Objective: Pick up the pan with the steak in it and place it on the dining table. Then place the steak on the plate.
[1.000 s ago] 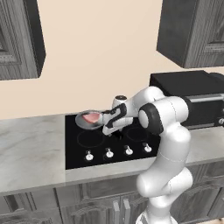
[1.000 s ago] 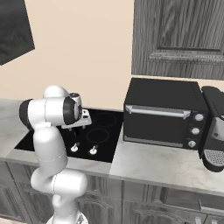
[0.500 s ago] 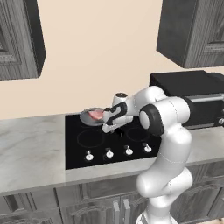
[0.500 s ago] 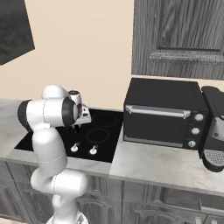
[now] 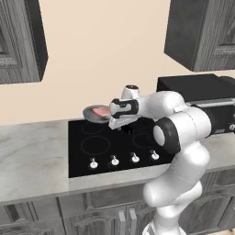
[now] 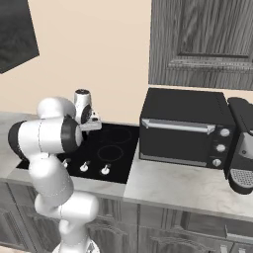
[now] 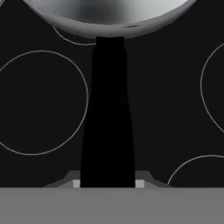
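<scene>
Gripper (image 5: 111, 120): jaws clenched on pan handle (image 7: 108, 113).
Pan (image 5: 95, 114): held up off cooktop (image 5: 114, 147), above back-left burner.
Steak (image 5: 99, 111): carried inside pan.

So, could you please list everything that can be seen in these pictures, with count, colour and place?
pan: one, grey with a black handle, held up above the back left of the cooktop
steak: one, pinkish-red, lying in the pan
cooktop: one, black, set into the counter, four knobs along its front
counter: one, light grey marble look
toaster oven: one, black, on the counter right of the cooktop
coffee machine: one, dark, right of the toaster oven
wall cabinets: dark grey wood, above the counter
gripper: one, shut on the pan's handle
</scene>
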Tool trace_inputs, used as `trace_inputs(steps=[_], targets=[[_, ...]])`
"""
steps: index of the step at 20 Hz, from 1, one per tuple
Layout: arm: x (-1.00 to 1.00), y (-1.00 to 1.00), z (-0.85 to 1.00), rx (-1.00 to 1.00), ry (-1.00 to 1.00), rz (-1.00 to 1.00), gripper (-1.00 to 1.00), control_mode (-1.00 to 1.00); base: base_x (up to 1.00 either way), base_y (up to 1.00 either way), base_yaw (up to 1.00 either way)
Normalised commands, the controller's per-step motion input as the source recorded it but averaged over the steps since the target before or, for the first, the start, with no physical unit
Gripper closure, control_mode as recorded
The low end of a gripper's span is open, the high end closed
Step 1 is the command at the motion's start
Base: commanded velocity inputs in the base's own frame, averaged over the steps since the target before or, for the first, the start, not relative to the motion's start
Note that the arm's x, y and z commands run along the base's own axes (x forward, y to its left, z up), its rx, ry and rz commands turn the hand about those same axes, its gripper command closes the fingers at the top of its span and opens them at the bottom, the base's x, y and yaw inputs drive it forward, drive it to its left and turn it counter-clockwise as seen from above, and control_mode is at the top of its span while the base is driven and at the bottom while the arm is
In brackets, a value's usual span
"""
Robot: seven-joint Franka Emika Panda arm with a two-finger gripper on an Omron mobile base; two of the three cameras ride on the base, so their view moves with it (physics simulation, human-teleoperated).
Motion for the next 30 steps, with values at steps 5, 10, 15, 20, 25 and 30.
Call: trace_inputs(steps=[5, 10, 15, 20, 25, 30], targets=[[-0.69, -0.04, 0.83, 0.01, 0.0, 0.04, 1.0, -1.0, 0.0, 0.0, 0.0], [-0.95, -0.1, 0.7, 0.0, -0.01, 0.06, 1.0, -1.0, 0.0, 0.0, 0.0], [-1.0, -0.24, 0.45, 0.01, -0.06, 0.06, 1.0, -1.0, 0.0, 0.0, 0.0], [-1.0, -0.31, 0.31, 0.02, -0.11, 0.07, 1.0, -1.0, 0.0, 0.0, 0.0], [-1.0, -0.32, 0.23, 0.02, -0.07, 0.07, 1.0, -1.0, 0.0, 0.0, 0.0], [-1.0, -0.19, 0.3, 0.0, -0.01, 0.09, 1.0, -1.0, 0.0, 0.0, 0.0]])
